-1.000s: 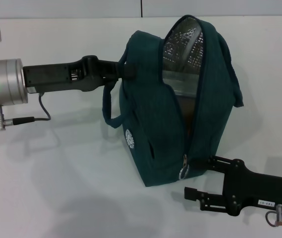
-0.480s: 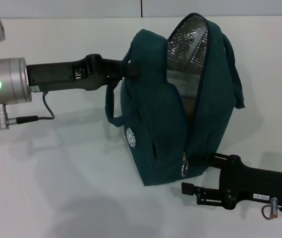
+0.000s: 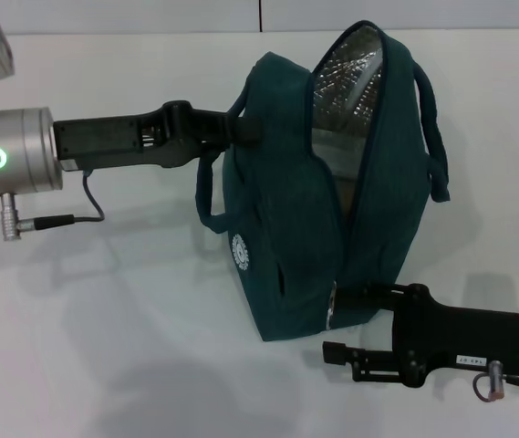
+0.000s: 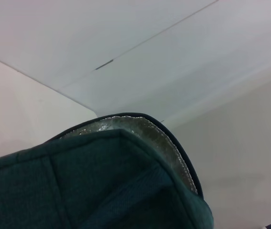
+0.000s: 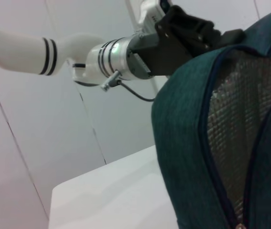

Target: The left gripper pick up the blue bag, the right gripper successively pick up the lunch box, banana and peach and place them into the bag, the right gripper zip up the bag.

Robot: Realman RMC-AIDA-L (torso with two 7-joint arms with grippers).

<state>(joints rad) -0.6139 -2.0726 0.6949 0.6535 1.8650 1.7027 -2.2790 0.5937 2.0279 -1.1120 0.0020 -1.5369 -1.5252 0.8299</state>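
The blue bag (image 3: 277,219) stands upright on the white table (image 3: 104,319), its zip open from the top down to near the base, showing a silver lining (image 3: 346,82). My left gripper (image 3: 241,128) is shut on the bag's upper left edge, also seen in the right wrist view (image 5: 206,33). My right gripper (image 3: 330,324) is open at the bag's lower front corner, its upper finger (image 3: 368,294) beside the zip pull (image 3: 331,311). The bag also shows in the left wrist view (image 4: 102,186) and the right wrist view (image 5: 187,143). The lunch box, banana and peach are out of view.
The bag's carry handles (image 3: 437,137) hang at its right and left sides. A cable (image 3: 86,205) loops under my left wrist. The table's far edge meets a wall (image 3: 259,14).
My right gripper has moved slightly left at the bag's lower corner, by the zip pull. The left gripper and bag top have shifted slightly right and up.
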